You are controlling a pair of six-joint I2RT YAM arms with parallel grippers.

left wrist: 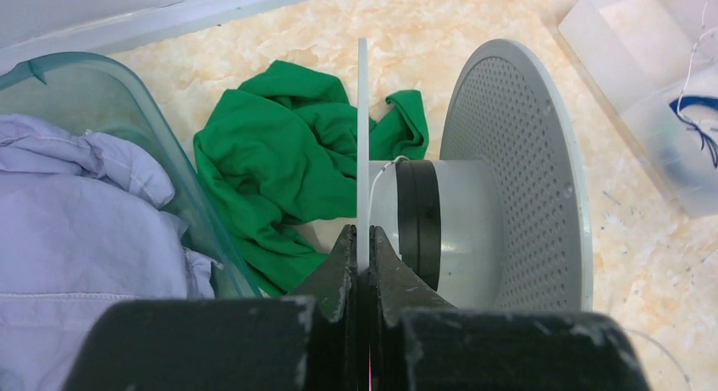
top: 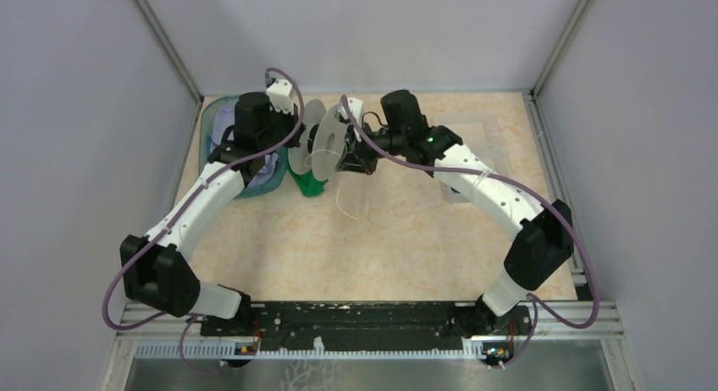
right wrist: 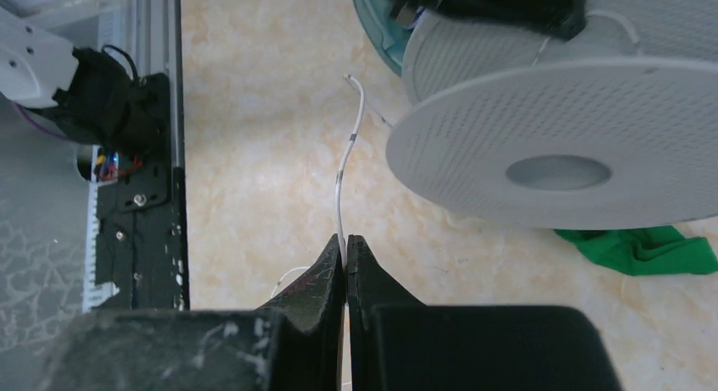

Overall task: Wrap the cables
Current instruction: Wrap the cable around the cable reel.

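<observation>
My left gripper (left wrist: pixel 362 239) is pressed together on the thin near flange of the pale-grey spool (left wrist: pixel 516 171), which stands on edge with both discs upright. I cannot tell whether the spool touches the table (top: pixel 406 247). My right gripper (right wrist: pixel 345 241) is closed as well, pinching the whitish cable (right wrist: pixel 345 162) between its tips. From the jaws the wire rises in a soft curve and bends over and runs on to the spool, between its discs. In the left wrist view a strand of it runs onto the hub next to a black band, and from above I see a loose loop of it lying on the table near the spool. The dark blue cable (left wrist: pixel 687 105) sits inside a clear box (left wrist: pixel 610 35), well apart from both grippers. A crumpled green cloth (left wrist: pixel 279 171) lies between the spool and a teal basket (left wrist: pixel 110 86) that holds a lavender cloth (left wrist: pixel 76 196).
</observation>
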